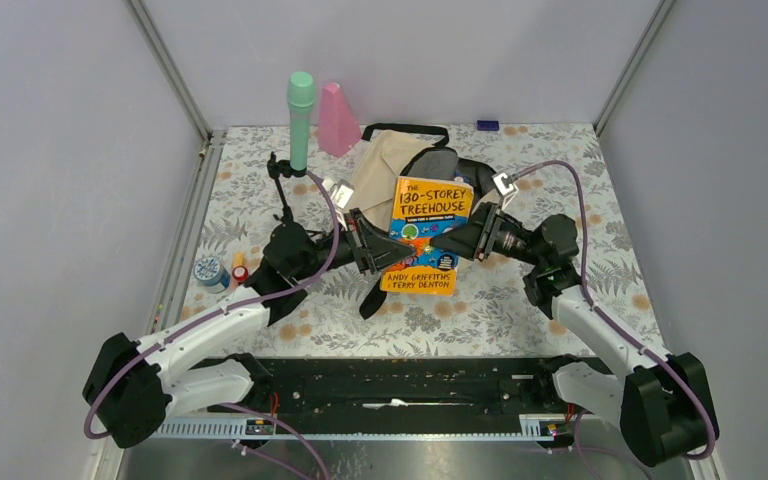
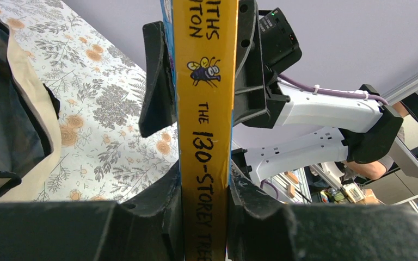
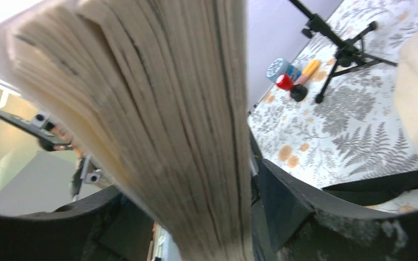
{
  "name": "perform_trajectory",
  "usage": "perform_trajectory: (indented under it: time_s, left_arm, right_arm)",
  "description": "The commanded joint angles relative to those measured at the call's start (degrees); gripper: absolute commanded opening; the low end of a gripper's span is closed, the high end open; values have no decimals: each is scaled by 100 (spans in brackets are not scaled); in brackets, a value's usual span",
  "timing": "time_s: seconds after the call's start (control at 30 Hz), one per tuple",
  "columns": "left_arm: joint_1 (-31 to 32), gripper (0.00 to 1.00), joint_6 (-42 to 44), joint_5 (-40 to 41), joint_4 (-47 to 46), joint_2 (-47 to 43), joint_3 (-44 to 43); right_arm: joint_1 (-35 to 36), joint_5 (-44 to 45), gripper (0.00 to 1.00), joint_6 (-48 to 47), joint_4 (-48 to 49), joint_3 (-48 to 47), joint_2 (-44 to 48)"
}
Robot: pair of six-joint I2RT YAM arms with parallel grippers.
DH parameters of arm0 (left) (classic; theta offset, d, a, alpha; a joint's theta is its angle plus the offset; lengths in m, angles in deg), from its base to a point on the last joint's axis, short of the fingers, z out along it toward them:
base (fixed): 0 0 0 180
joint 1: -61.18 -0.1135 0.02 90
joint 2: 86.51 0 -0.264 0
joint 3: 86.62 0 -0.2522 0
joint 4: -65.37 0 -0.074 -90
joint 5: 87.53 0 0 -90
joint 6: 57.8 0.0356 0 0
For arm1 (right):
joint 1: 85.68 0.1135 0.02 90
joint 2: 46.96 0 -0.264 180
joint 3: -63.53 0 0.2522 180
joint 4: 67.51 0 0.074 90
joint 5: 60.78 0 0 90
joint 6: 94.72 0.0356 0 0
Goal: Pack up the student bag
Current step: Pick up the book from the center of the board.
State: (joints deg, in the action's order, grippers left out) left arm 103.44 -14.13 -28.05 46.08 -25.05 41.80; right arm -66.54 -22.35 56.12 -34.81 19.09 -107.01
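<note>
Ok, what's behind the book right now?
The student bag lies behind the book, its cream flap and dark opening showing. The book covers its near part; contents cannot be seen.

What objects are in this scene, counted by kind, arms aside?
Student bag: 1
Book: 1
Mint cylinder on black tripod: 1
Pink cone: 1
Dark blue block: 1
Blue roll: 1
Orange stick: 1
Red-capped piece: 1
Total: 8
</note>
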Motion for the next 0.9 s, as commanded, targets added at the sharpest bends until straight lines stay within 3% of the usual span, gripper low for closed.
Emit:
perform_trajectory:
  time_s: [0.0,0.33,0.4,0.47,0.63,0.77,0.87]
  left_arm:
    - [-21,0,89,46,-715,-288,-178]
    - [-19,0,303,259,-347,-331,-241]
    - [-16,19,377,396,-135,-372,-256]
    - [-16,50,463,524,108,-414,-288]
    - [-17,93,732,1426,1347,-525,-458]
    - [-18,99,977,2695,2842,-393,-772]
    - [-21,99,917,3015,3069,-141,-831]
  right_arm:
    - [83,-222,66,841,1551,-62,-221]
    - [240,-397,0,697,1245,-242,-264]
    - [240,-230,0,486,856,-209,-162]
    - [240,173,0,-160,-202,-246,54]
    - [241,2120,0,-1903,-3134,-515,935]
    - [145,3725,0,-2512,-5096,-1093,1136]
    - [-148,4187,0,-2645,-5642,-1255,1175]
